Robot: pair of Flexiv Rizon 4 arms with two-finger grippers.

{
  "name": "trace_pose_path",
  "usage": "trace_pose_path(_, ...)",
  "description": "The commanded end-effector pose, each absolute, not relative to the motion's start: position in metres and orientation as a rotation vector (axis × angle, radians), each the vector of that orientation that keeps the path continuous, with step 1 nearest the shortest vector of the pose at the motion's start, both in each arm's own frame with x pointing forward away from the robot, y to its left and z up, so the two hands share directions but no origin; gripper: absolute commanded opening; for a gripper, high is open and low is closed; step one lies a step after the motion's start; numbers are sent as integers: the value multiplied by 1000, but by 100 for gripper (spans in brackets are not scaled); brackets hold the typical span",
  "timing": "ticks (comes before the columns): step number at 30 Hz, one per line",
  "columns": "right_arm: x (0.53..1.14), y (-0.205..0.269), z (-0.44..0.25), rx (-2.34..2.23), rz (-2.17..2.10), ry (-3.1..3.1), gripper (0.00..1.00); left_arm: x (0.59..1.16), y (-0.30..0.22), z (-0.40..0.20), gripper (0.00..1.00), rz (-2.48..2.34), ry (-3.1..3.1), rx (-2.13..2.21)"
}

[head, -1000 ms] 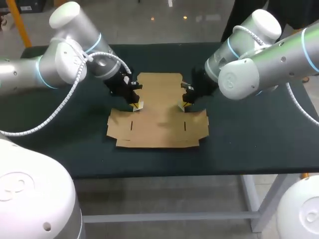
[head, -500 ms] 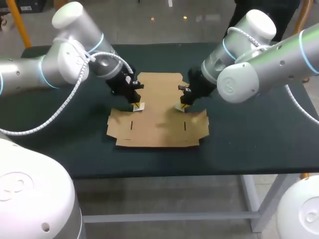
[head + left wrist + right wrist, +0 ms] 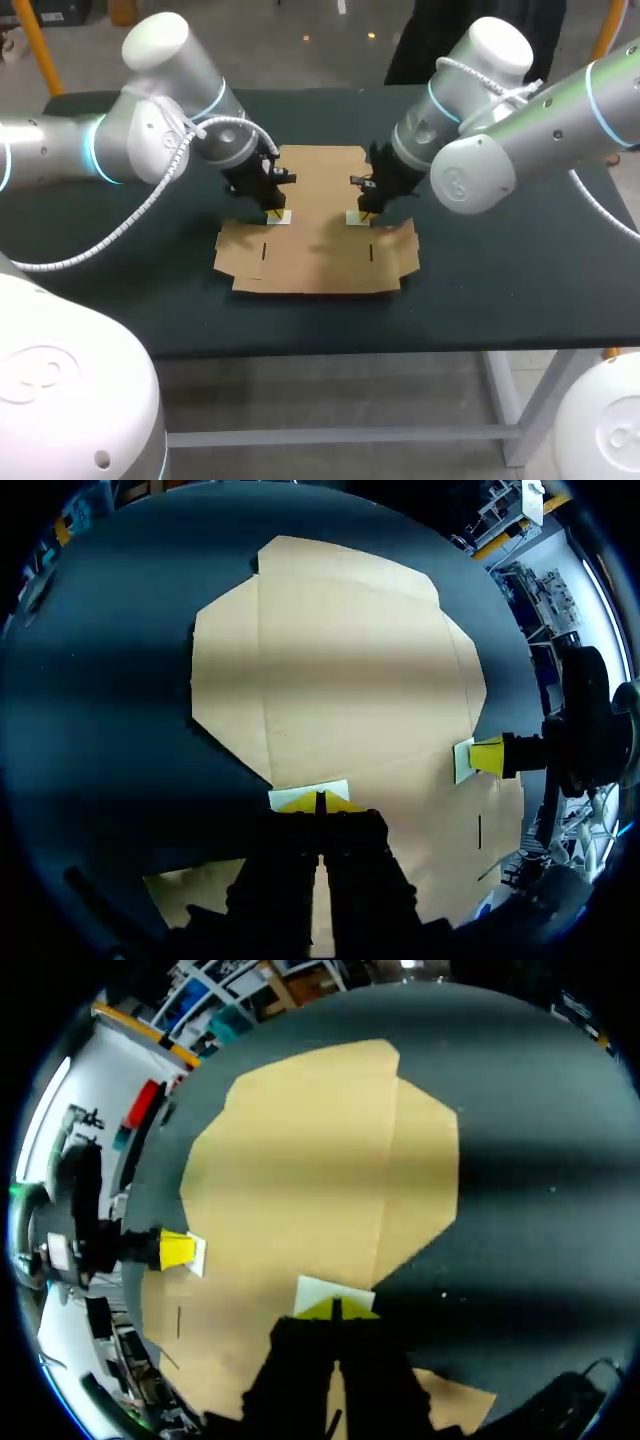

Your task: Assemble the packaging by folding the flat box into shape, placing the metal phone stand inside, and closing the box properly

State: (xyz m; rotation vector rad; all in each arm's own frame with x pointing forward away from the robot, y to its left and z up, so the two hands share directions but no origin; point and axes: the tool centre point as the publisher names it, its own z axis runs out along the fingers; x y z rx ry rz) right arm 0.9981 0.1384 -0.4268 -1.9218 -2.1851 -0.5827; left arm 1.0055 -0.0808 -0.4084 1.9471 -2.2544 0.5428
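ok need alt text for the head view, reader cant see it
A flat cardboard box lies unfolded on a dark table. The left gripper and right gripper, each shut, point down at its opposite side edges, one from each side.

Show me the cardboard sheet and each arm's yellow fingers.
cardboard sheet (image 3: 320, 250), head view, its flat middle.
left fingers (image 3: 300, 803), left wrist view, one yellow tip.
right fingers (image 3: 318, 1310), right wrist view, one yellow tip.
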Motion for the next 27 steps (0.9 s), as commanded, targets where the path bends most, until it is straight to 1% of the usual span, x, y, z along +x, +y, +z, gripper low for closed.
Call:
trace_pose_path(1,1003,147,-441,-1948,-537,-2196,0,1002,-84,-415,0,500,-2263,2009)
trace_pose_path(6,1005,147,-443,-1955,-510,-2189,0,1005,-79,-420,0,481,-2226,2032)
trace_pose_path(9,1007,143,-433,-1945,-519,-2184,0,1005,-77,-418,0,487,-2209,2024)
trace_pose_path(17,1016,127,-401,-1878,-611,-2141,0,1013,-61,-389,0,524,-2173,1967)
trace_pose_path(27,1024,103,-387,-1815,-649,-2057,0,1021,-49,-373,0,537,-2141,1932)
